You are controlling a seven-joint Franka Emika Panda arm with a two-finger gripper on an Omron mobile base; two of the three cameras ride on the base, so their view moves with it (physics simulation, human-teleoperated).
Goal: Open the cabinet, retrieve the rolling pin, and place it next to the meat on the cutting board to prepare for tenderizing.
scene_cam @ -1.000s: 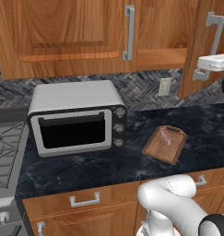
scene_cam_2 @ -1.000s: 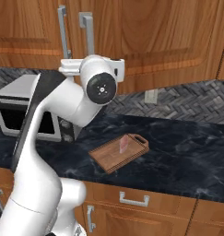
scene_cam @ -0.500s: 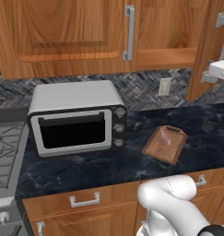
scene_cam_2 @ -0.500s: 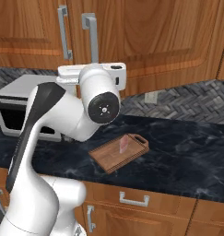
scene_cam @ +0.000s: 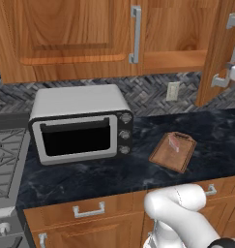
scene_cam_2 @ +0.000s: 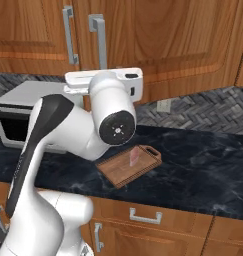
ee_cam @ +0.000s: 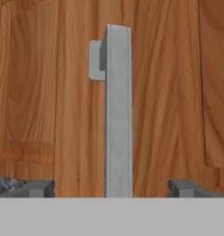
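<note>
In the hand view my gripper [ee_cam: 111, 189] is open, its fingertips [ee_cam: 37, 188] on either side of the grey bar handle [ee_cam: 118, 115] of the cabinet's right door, not touching it. That door [scene_cam: 220, 48] stands ajar, swung out toward me; the left door [scene_cam: 70, 34] is shut. My hand shows at the right edge of the left base view, by the handle [scene_cam: 224, 53]. The cutting board [scene_cam: 167, 157] [scene_cam_2: 118, 172] lies on the dark counter with the meat [scene_cam: 173, 143] [scene_cam_2: 134, 156] on it. The rolling pin is hidden.
A silver toaster oven [scene_cam: 80, 123] [scene_cam_2: 18, 115] stands left of the board, with a stove [scene_cam: 5, 164] beyond it. A wall outlet [scene_cam: 173, 90] sits on the backsplash. My arm's elbow [scene_cam_2: 115, 125] hangs over the counter near the board. Drawers run under the counter.
My jaws have gone from shut on the door handle to wide open. The hand has shifted slightly right in the left base view, and the elbow has sunk lower.
</note>
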